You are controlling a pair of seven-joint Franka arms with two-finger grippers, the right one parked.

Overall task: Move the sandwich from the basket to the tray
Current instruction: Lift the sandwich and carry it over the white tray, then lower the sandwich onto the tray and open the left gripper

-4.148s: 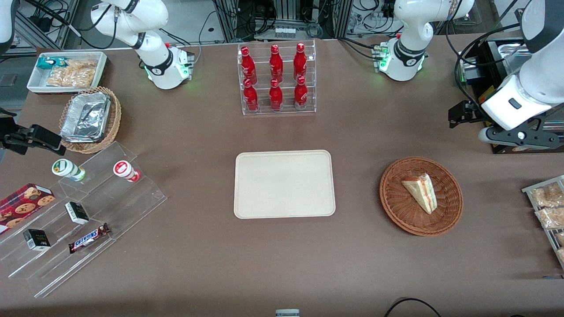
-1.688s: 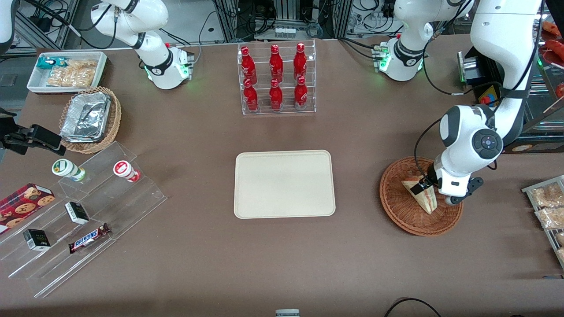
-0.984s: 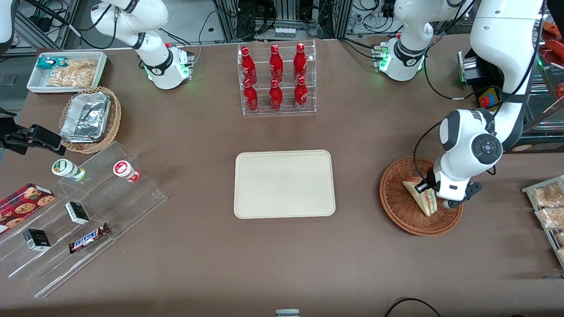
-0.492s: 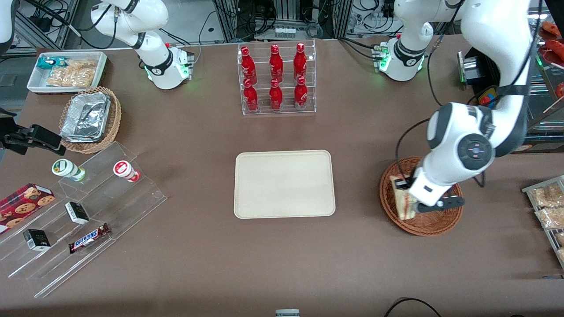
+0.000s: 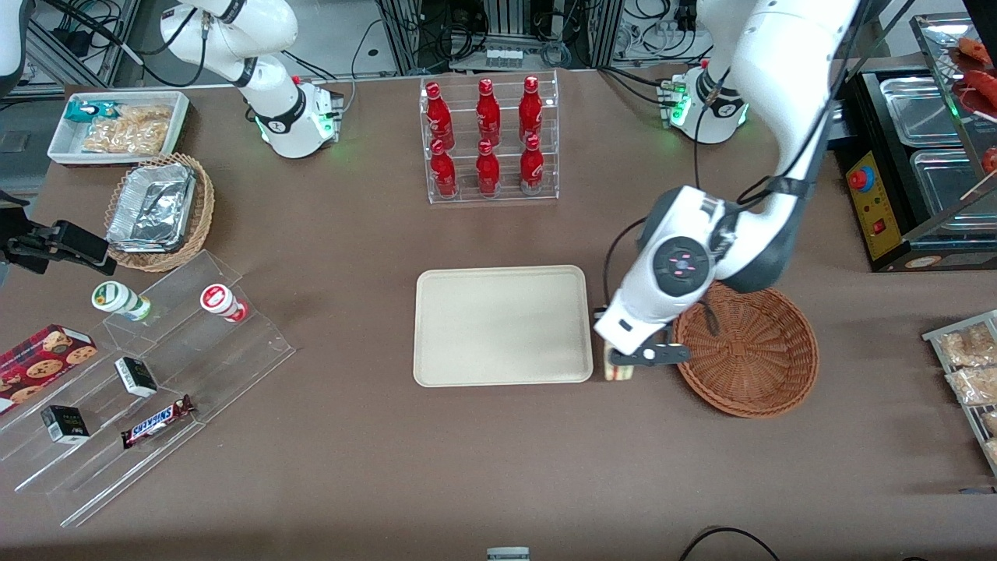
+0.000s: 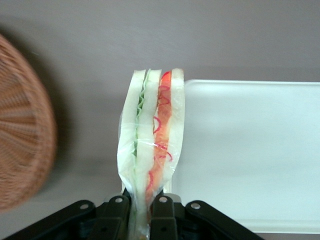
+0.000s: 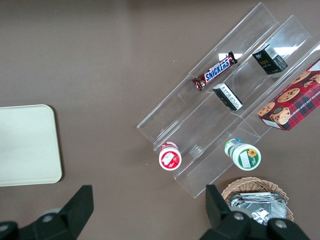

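The left arm's pincer (image 6: 141, 212) is clamped on the sandwich (image 6: 152, 145), its two black fingers (image 6: 114, 218) pressing the bread from either side at the wedge's base, so that the cut edge with its red, orange and green layers stands upright between them. In the front view the pincer (image 5: 615, 360) hangs above the brown tabletop (image 5: 498, 452) in the gap between the tray (image 5: 436, 366) and the basket (image 5: 767, 389), with only a sliver of the sandwich (image 5: 621, 372) showing under the wrist, just beside the tray's rim. From the tray's centre the sandwich sits at about 4 o'clock; from the basket's centre it lies at about 9 o'clock. The wrist camera shows the tray (image 6: 260, 150) spreading out beside the held wedge and the woven wall of the basket (image 6: 20, 130) on the sandwich's opposite flank. An acrylic rack of red bottles (image 5: 488, 140) stands at 12 o'clock from the tray, farther from the front camera.
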